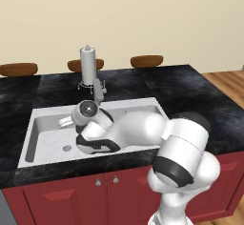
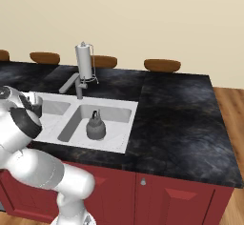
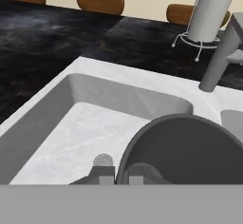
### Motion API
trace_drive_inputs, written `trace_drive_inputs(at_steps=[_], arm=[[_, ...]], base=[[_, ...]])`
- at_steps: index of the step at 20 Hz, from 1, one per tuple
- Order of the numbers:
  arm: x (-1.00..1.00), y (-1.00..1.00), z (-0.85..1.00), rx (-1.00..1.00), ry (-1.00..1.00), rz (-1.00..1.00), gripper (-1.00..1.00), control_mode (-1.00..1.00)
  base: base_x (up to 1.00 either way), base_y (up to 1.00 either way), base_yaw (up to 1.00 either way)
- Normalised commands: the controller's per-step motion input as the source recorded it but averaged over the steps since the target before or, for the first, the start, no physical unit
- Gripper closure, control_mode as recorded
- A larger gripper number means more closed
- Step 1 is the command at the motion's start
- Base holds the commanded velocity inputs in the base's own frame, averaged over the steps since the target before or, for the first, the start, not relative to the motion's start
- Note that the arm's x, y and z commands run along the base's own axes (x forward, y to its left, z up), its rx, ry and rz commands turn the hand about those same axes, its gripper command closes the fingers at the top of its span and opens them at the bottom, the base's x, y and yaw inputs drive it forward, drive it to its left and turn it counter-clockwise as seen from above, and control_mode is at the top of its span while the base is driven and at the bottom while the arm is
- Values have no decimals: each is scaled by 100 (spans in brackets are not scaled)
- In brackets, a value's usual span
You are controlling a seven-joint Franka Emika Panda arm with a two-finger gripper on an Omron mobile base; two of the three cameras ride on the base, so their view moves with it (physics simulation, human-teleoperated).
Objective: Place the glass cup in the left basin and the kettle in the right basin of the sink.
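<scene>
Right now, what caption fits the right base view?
Small squat grey metal kettle sits upright in the right basin of the white double-bowl sink.

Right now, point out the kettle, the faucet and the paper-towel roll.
kettle [image 2: 95, 127]: right base view, on its rounded grey body, in the right basin.
faucet [image 2: 73, 83]: right base view, on the slanted spout.
paper-towel roll [image 1: 87, 66]: left base view, on the middle of the upright white roll.

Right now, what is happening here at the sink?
The robot arm reaches over the left basin of the sink. In the hand view its claw is shut on the rim of the glass cup, held above the basin floor near the drain. The kettle already sits upright in the right basin. A paper-towel roll stands behind the faucet.
</scene>
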Motion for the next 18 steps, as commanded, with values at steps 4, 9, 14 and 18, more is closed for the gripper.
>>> trace_drive_inputs(at_steps=[4, 9, 14, 18], arm=[[26, 28, -35, 0, 0, 0, 100, -100], [18, 32, -37, 0, 0, 0, 100, -100], [16, 38, -42, 0, 0, 0, 100, -100], [15, 40, -48, -1, 0, 0, 100, -100]], base=[[0, 0, 0], [0, 0, 0], [0, 0, 0], [0, 0, 0]])
